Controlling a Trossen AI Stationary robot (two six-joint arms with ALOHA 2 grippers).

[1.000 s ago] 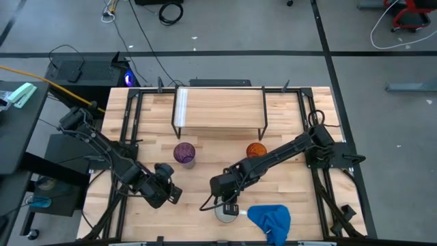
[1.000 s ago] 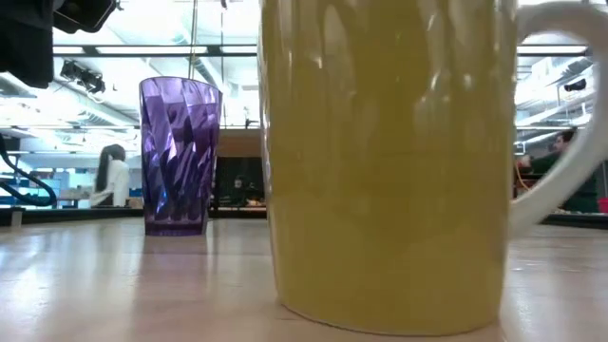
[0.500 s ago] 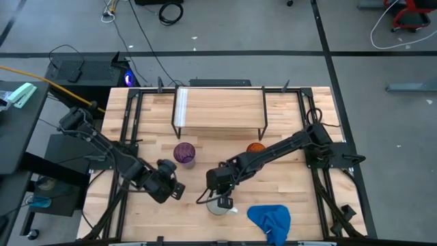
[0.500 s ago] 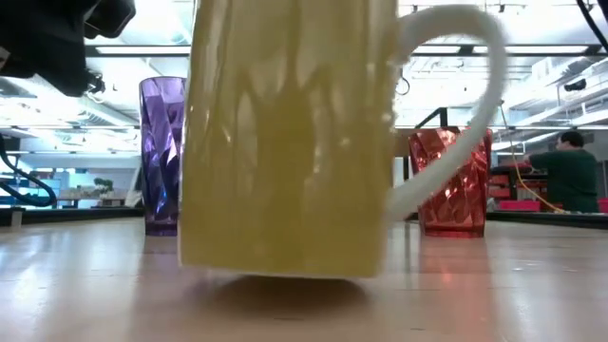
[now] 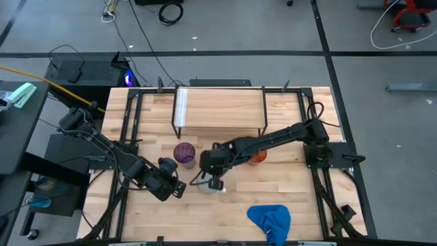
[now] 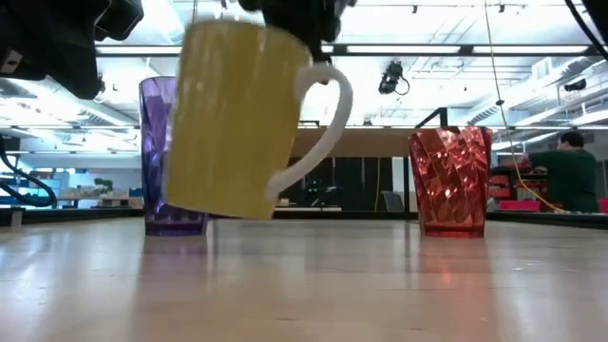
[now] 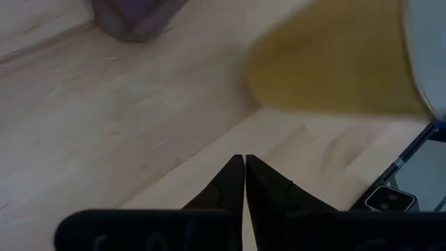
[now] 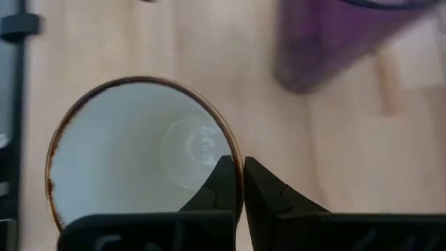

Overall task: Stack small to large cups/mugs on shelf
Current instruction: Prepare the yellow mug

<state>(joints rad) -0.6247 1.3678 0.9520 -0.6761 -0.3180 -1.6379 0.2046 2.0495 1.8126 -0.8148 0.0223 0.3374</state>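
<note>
The mug [image 5: 208, 184], yellowish outside and white inside with a brown rim, hangs tilted above the table [image 5: 287, 191] in the low view [image 6: 237, 123]. My right gripper [image 8: 240, 183] is shut on it. The purple tumbler [image 5: 184, 153] and the orange cup [image 6: 451, 180] stand upright on their bases in front of the shelf [image 5: 220, 109]. My right arm partly covers the orange cup in the high view. My left gripper [image 7: 244, 174] is shut on nothing, just left of the mug [image 7: 334, 63] and near the table's front. My right gripper holds the mug by its rim [image 8: 233, 157], one finger inside the cup and one outside. The fingers slant down from above. The mug hangs lifted clear of the table, tilted, with its handle [image 6: 323, 114] on the side next to the fingers.
A crumpled blue cloth [image 5: 272, 220] lies at the table's near edge, right of centre. Black frame rails [image 5: 130, 130] run along both sides of the table. Bare wood lies between the cups and the near edge.
My right gripper has carried the mug from near the blue cloth toward the table's far edge and left, up to the purple tumbler. The mug stood on the table, then rose clear and tipped. My left arm has kept about still.
</note>
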